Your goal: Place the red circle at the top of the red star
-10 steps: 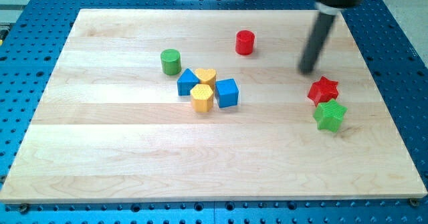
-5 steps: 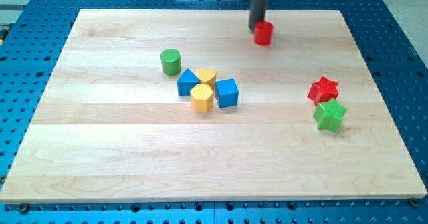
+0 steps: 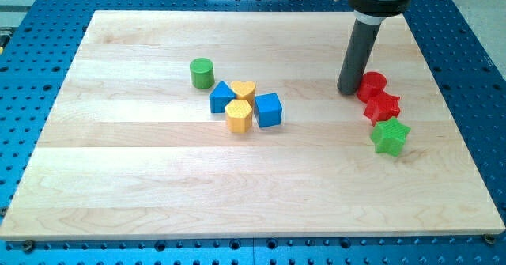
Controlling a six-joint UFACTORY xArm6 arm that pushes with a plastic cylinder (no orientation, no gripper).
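Observation:
The red circle (image 3: 371,84) stands at the view's right, touching the top of the red star (image 3: 383,106). My tip (image 3: 348,90) rests on the board right against the red circle's left side. The dark rod rises from it toward the view's top.
A green star (image 3: 390,136) sits just below the red star. Near the middle, a green circle (image 3: 202,73) stands above a cluster of a blue triangle (image 3: 222,97), a yellow heart (image 3: 244,90), a yellow hexagon (image 3: 238,115) and a blue cube (image 3: 268,110). The wooden board (image 3: 158,186) lies on a blue perforated base.
The red circle has moved from the top middle of the board down and right to the red star's top. My tip went with it, staying at its left.

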